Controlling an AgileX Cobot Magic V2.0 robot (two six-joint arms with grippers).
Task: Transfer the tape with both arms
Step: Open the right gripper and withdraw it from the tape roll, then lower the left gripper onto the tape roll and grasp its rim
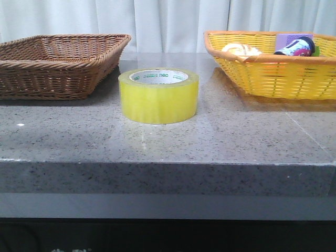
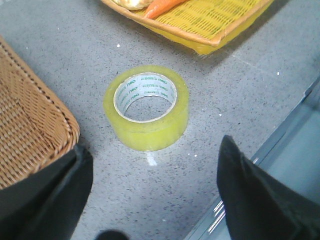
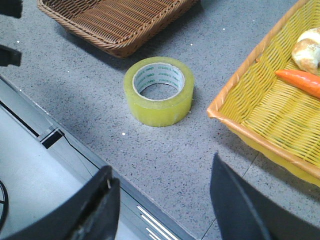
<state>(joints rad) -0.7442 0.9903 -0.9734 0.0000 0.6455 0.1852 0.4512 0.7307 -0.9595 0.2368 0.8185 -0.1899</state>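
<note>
Sitting flat on the table (image 1: 252, 142), the tape (image 1: 158, 96) lies free; both the left gripper (image 2: 155, 200) and the right gripper (image 3: 162, 200) hover near it, fingers spread.

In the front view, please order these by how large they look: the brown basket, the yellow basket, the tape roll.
1-2. Brown basket and yellow basket: alike, and both are cut by the frame, so not ranked.
3. Tape roll: smallest, though nearest the camera.

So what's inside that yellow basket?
The yellow basket shows a bread roll, an orange carrot, a purple box and a dark round item; its wall hides anything lower.
</note>
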